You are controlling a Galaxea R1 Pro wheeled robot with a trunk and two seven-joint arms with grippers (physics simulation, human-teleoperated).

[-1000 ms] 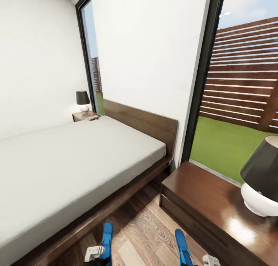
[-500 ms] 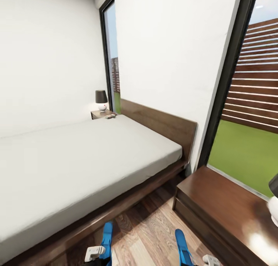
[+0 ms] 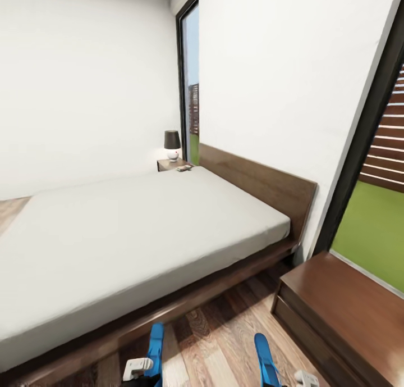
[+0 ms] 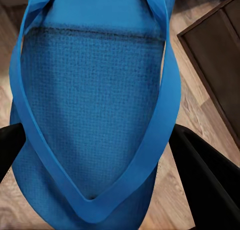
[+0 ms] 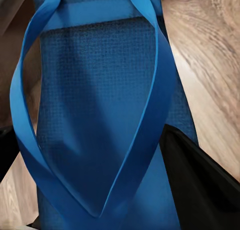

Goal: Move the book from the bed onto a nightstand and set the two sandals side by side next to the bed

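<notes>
The bed (image 3: 140,235), with its bare pale mattress and dark wooden frame, stretches away along the window wall. One blue sandal (image 4: 95,104) is pinched between the black fingers (image 4: 205,180) of my left gripper (image 4: 100,185), which is shut on it. My right gripper (image 5: 95,185) is shut on the other blue sandal (image 5: 100,104). Both sandals (image 3: 156,347) (image 3: 265,359) hang low over the plank floor in the head view. A nightstand (image 3: 342,308) stands at my right. The far nightstand (image 3: 171,164) carries a small flat thing (image 3: 184,168), perhaps the book, too small to tell.
A small dark-shaded lamp (image 3: 172,144) stands on the far nightstand. Tall black-framed windows (image 3: 191,83) flank the headboard (image 3: 264,182). A strip of wood-plank floor (image 3: 224,331) runs between the bed frame and the near nightstand.
The whole picture has shifted right, so the camera has turned left. The near lamp has left the picture and more of the bed's foot shows. Both sandals stay held.
</notes>
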